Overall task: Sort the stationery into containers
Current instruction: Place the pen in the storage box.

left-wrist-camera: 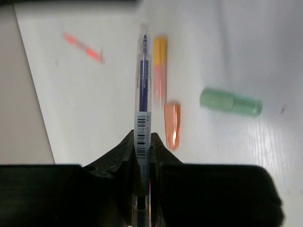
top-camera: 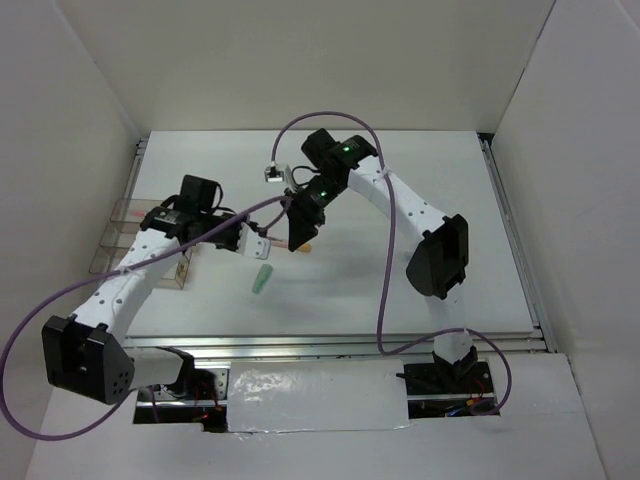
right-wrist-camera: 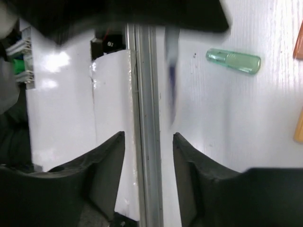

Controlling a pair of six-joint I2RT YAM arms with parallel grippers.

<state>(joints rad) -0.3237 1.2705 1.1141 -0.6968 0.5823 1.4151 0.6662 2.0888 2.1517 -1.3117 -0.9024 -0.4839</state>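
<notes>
My left gripper (left-wrist-camera: 143, 142) is shut on a clear pen with blue ink and a barcode label (left-wrist-camera: 143, 90), held above the table. Below it lie an orange-and-yellow marker (left-wrist-camera: 159, 71), an orange cap (left-wrist-camera: 172, 125), a pale green cap (left-wrist-camera: 230, 101) and a blurred pink-red pen (left-wrist-camera: 84, 47). In the top view the left gripper (top-camera: 257, 243) is close beside my right gripper (top-camera: 300, 238), with the green cap (top-camera: 262, 280) just in front. The right gripper (right-wrist-camera: 147, 142) is open and empty. The clear containers (top-camera: 122, 240) stand at the far left.
The right wrist view shows the table's metal front rail (right-wrist-camera: 144, 94) between the fingers, the green cap (right-wrist-camera: 233, 61), a blurred blue pen (right-wrist-camera: 171, 80) and orange pieces (right-wrist-camera: 298, 127) at the right edge. White walls enclose the table (top-camera: 450, 230). Purple cables loop over both arms.
</notes>
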